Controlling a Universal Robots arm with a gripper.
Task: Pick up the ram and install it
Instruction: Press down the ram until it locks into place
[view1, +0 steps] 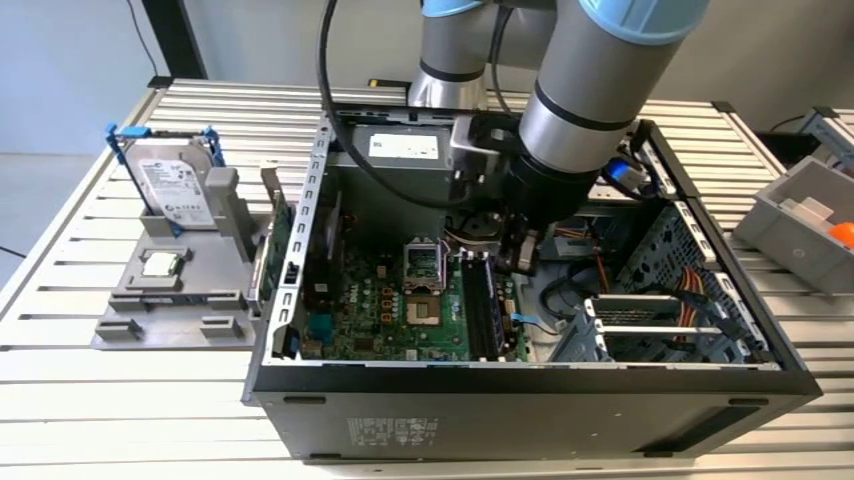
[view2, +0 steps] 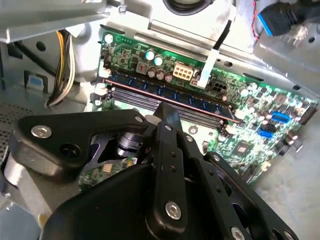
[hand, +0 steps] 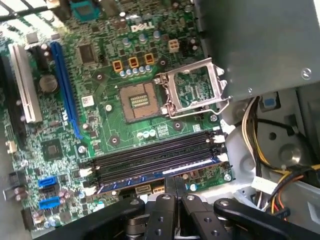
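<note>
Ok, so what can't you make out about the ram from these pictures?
- Whether the ram is fully seated in its slot: in both wrist views the shut pincer covers part of it.
- Where the pincer meets the ram, exterior view: the arm stands in front.
- Whether the slot's end latches are closed, first wrist view: too small to judge.

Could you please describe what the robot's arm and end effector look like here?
The arm is a silver-grey tube with light blue joint caps and a black band; a black cable runs alongside it. In both wrist views the end effector is matte black, built of jointed plastic links fastened with silver screws.
</note>
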